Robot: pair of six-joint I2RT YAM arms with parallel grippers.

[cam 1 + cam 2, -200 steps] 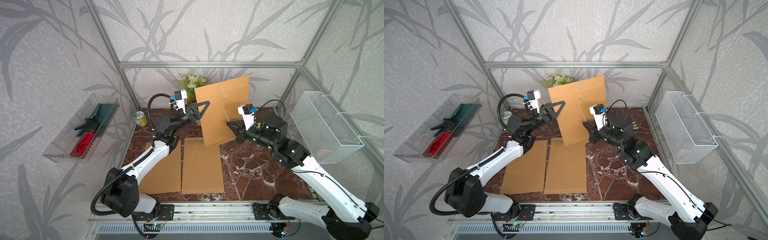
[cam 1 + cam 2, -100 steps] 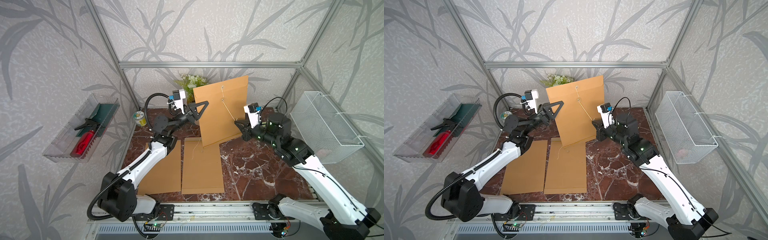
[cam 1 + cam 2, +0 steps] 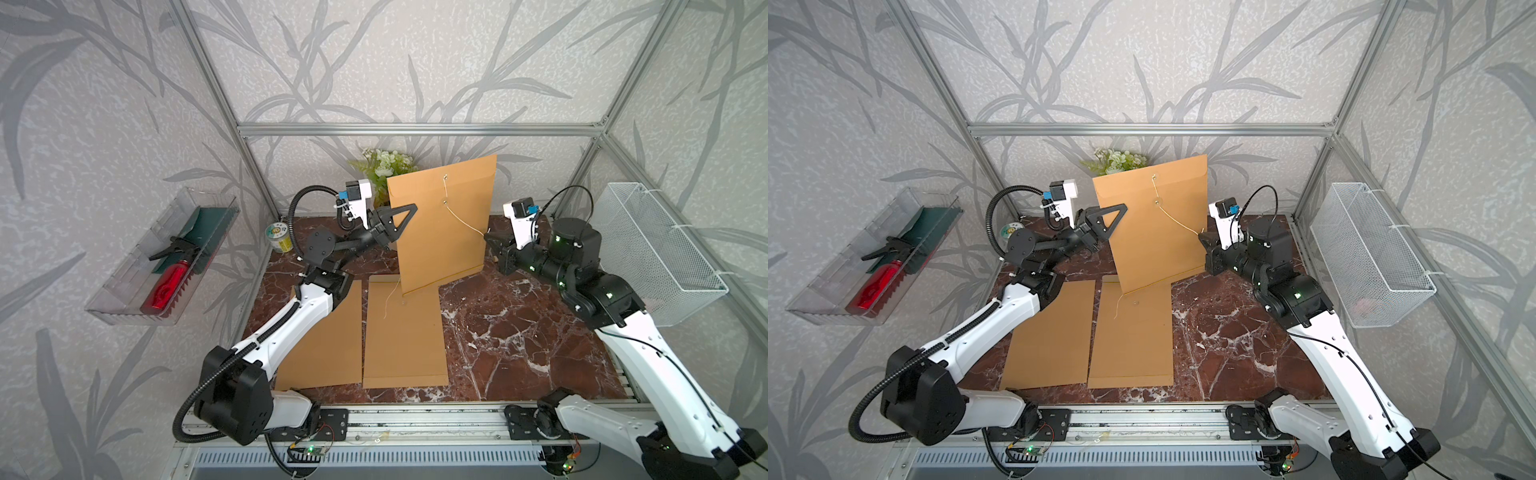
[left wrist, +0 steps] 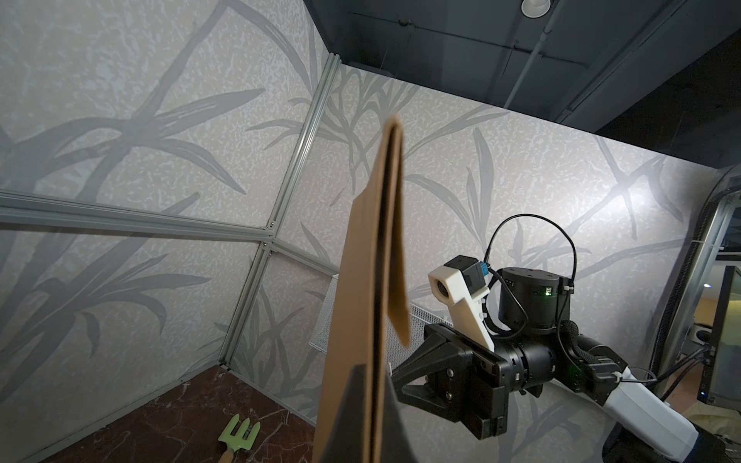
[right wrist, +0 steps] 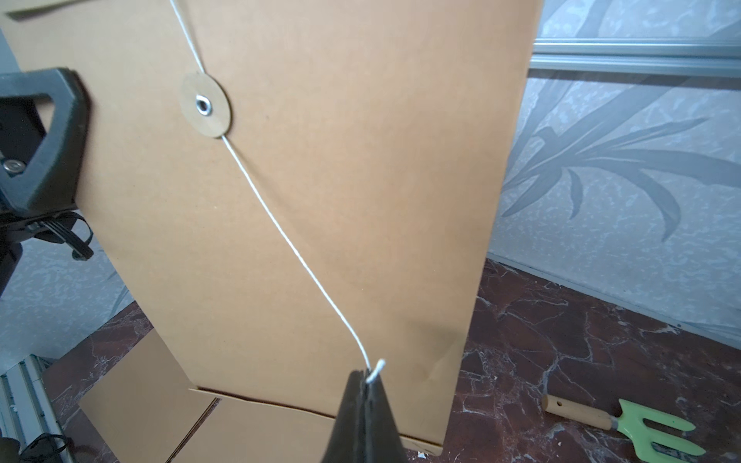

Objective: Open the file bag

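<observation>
A brown file bag [image 3: 444,241] [image 3: 1154,245] stands upright over the marble table. My left gripper [image 3: 409,210] [image 3: 1121,208] is shut on its left edge. The left wrist view shows the bag [image 4: 361,280] edge-on between the left gripper's [image 4: 373,371] fingers. A white string [image 5: 296,248] runs from the round paper button [image 5: 205,105] on the bag's face [image 5: 341,160] down to my right gripper [image 5: 365,379], which is shut on the string's end. In both top views the right gripper [image 3: 487,237] [image 3: 1201,237] sits just off the bag's right edge, with the string [image 3: 463,218] stretched to it.
Two more brown bags [image 3: 405,332] [image 3: 328,336] lie flat on the table [image 3: 519,332]. A green hand rake [image 5: 641,425] [image 4: 238,435] lies behind the raised bag. A wire basket [image 3: 660,249] hangs on the right wall and a clear tray [image 3: 166,257] with a red bottle hangs on the left wall. Flowers [image 3: 384,164] and a small tin [image 3: 277,237] stand at the back.
My right gripper has moved right, away from the bag's face to beyond its right edge, drawing the string out with it. The left gripper and the bag have shifted only slightly.
</observation>
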